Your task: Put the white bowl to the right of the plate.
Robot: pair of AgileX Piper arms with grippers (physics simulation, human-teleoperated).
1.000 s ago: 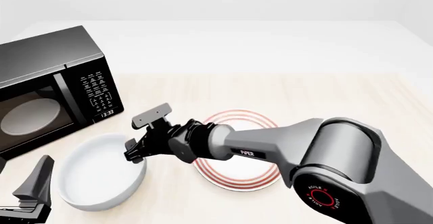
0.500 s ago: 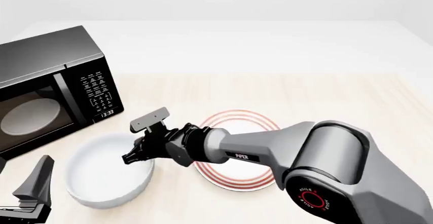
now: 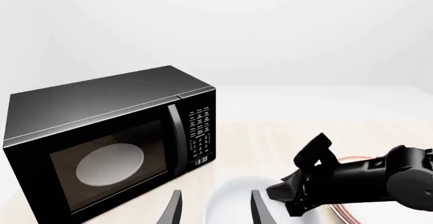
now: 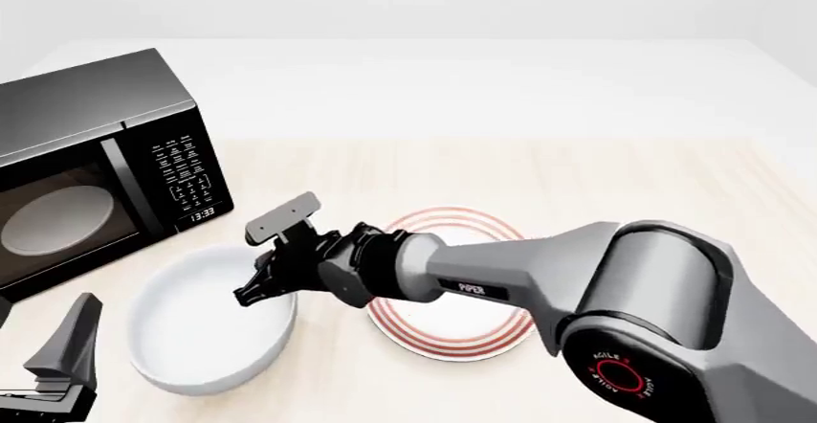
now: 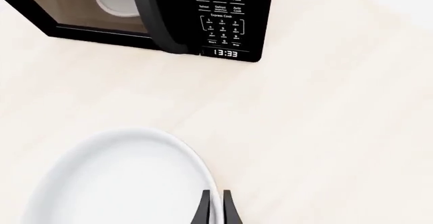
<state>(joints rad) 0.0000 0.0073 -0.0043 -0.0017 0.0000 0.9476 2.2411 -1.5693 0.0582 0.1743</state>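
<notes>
The white bowl [image 4: 205, 322] sits at the front left of the table, left of the plate. It also shows in the right wrist view [image 5: 115, 183] and the left wrist view [image 3: 230, 206]. The red-ringed plate [image 4: 447, 227] lies right of the bowl, mostly hidden under my right arm. My right gripper [image 4: 249, 292] is shut on the bowl's right rim, with its fingers [image 5: 203, 209] pinching the rim between them. My left gripper [image 3: 215, 196] is open and empty at the front left corner, a little short of the bowl.
A black microwave [image 4: 102, 165] with a pale turntable [image 4: 52, 217] inside stands at the left, just behind the bowl. Bare wooden tabletop [image 4: 664, 193] lies right of the plate.
My right gripper has closed on the bowl's rim. The bowl has shifted slightly to the right with it. The left arm has not moved.
</notes>
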